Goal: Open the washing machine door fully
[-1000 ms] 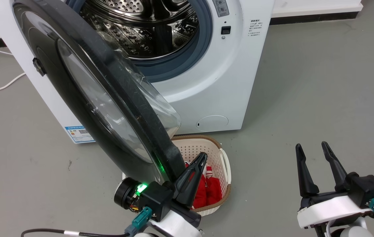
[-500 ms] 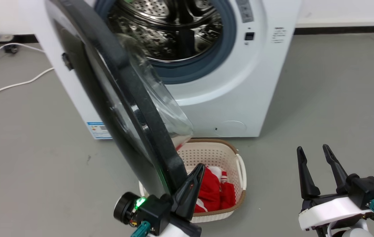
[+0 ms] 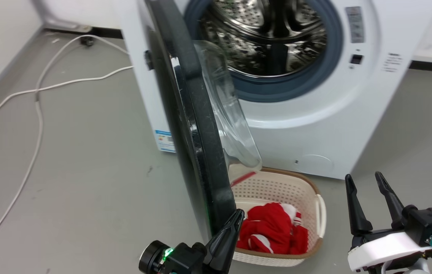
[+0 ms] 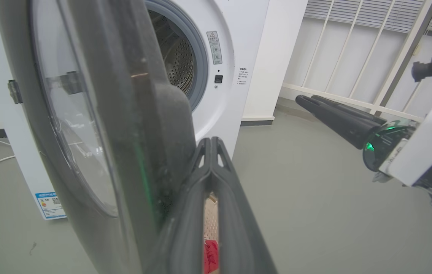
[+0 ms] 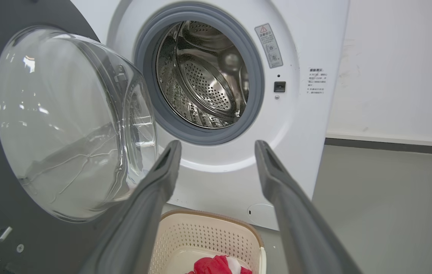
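In the head view the left gripper (image 3: 237, 217) is sitting at 6 o'clock. Its two dark fingers are pressed together with nothing between them and are pointing toward 1 o'clock. The tip is lying just beside the lower inner rim of the washing machine door (image 3: 197, 125); I cannot tell whether it is actually touching. In the left wrist view the same clenched tip (image 4: 210, 141) is rising from 6 o'clock, with the door's thick black edge crowding its 9 o'clock side.

The right gripper (image 3: 363, 176) is hanging at 4 o'clock, well apart from the door. Its fingers are spread and are holding nothing. In the right wrist view they are framing the machine's front.

Between the two grippers, at 5 o'clock, a cream laundry basket (image 3: 277, 186) is standing on the grey floor (image 3: 86, 198) with a red cloth (image 3: 273, 226) lying inside. Its far end is sitting just under the door's glass bowl (image 3: 231, 118).

The door is standing open, nearly edge-on to the head camera. It is running from 6 o'clock up to 12 o'clock, and the bowl is bulging toward 3 o'clock.

Behind it, from 12 to 3 o'clock, the washing machine (image 3: 315, 125) is showing its open mouth. The blue-grey gasket (image 3: 277, 91) is ringing the steel drum (image 3: 269, 38). A small blue label (image 3: 164, 141) is showing low on its front, just at the door's 9 o'clock side.

Farther off, toward 10 o'clock, a white cable (image 3: 37, 114) is trailing across the floor.
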### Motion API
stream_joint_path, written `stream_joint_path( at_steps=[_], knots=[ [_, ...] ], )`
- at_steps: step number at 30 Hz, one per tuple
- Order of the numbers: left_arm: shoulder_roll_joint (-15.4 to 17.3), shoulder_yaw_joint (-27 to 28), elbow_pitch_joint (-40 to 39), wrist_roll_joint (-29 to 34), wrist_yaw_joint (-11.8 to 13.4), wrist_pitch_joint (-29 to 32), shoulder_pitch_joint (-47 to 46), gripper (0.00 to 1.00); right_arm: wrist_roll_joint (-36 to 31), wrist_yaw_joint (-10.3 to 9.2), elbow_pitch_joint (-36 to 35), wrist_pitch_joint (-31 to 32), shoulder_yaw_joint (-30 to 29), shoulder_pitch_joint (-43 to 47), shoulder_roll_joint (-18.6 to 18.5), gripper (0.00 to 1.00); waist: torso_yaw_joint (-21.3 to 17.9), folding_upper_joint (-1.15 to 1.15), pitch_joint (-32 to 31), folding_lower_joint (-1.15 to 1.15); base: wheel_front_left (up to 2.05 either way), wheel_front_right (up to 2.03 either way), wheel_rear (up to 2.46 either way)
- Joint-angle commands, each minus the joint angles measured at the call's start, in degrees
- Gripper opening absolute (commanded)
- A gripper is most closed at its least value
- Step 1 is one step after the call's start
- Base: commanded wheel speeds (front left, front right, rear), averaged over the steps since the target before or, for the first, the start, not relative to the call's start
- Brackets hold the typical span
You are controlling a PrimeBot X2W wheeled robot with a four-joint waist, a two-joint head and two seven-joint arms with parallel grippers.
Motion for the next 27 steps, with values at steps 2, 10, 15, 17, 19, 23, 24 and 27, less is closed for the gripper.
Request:
stream_joint_path(
  at_steps=[2, 10, 15, 17, 19, 23, 24, 27],
  knots=[
    [0.90, 1.53, 0.40, 0.05, 1.22, -0.28, 0.26, 0.00, -0.16, -0.04, -0.42, 0.19, 0.07, 0.54, 0.13, 1.00, 3.06, 0.00, -0.23, 0.00, 0.00, 0.00, 0.00],
    [1.70, 1.93, -0.43, -0.41, 2.31, -0.48, 1.91, 0.00, 0.13, -0.04, -0.96, 0.65, -0.39, 1.27, 0.13, 1.00, 8.51, 0.00, -0.21, 0.00, 0.00, 0.00, 0.00],
    [2.90, 5.25, -0.51, -1.24, 4.38, -1.15, 2.04, 0.00, -0.24, -0.04, -1.71, 1.12, -0.46, 0.56, 0.13, 1.00, 11.05, 0.00, 0.75, 0.00, 0.00, 0.00, 0.00],
    [3.54, 6.75, -0.01, -1.40, 5.02, -1.42, 1.29, 0.00, -0.39, -0.04, -1.94, 1.20, -0.44, 0.31, 0.13, 1.00, 11.30, 0.00, 1.11, 0.00, 0.00, 0.00, 0.00],
    [4.05, 8.62, 0.70, -1.74, 6.07, -1.55, 0.59, 0.00, -0.55, -0.04, -2.17, 1.38, -0.28, 0.03, 0.13, 1.00, 11.31, 0.00, 1.47, 0.00, 0.00, 0.00, 0.00],
    [5.43, 13.02, 1.91, -2.95, 7.84, -2.15, -0.97, 0.00, -0.64, -0.04, -2.64, 1.90, -0.07, -0.41, 0.13, 1.00, 10.95, 0.00, 2.24, 0.00, 0.00, 0.00, 0.00],
    [5.75, 14.36, 2.18, -3.46, 8.19, -2.30, -1.28, 0.00, -0.68, -0.04, -2.78, 2.15, 0.00, -0.55, 0.13, 1.00, 10.74, 0.00, 2.43, 0.00, 0.00, 0.00, 0.00],
    [6.98, 17.94, 3.30, -4.55, 8.96, -2.77, -2.81, 0.00, -1.11, -0.04, -3.33, 2.53, -0.08, -1.07, 0.13, 1.00, 10.13, 0.00, 3.29, 0.00, 0.00, 0.00, 0.00]
  ],
)
